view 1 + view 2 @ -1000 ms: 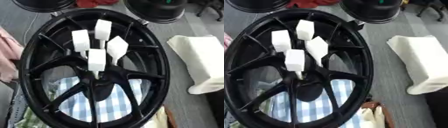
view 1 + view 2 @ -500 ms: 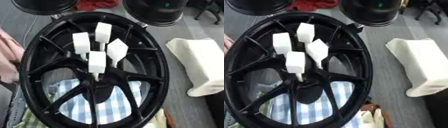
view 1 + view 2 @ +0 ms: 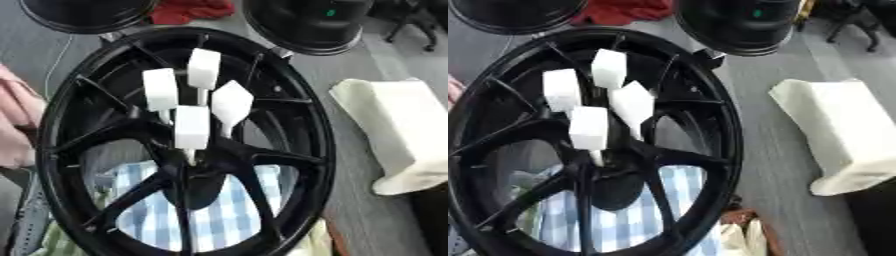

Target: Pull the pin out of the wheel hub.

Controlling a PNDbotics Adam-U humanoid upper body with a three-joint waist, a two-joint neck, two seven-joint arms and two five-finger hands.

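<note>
Four pins with white block heads stand in the centre of the black wheel hub, which fills the left and middle of the frame. Their thin stems run down to the hub's core, where the spokes meet. Blue-and-white checked cloth shows through the lower spokes. A cream folded cloth lies at right over the grey floor. Neither hand is visible in either view.

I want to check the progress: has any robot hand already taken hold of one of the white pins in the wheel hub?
No. Four white pins stand in the wheel hub and no robot hand touches them.
</note>
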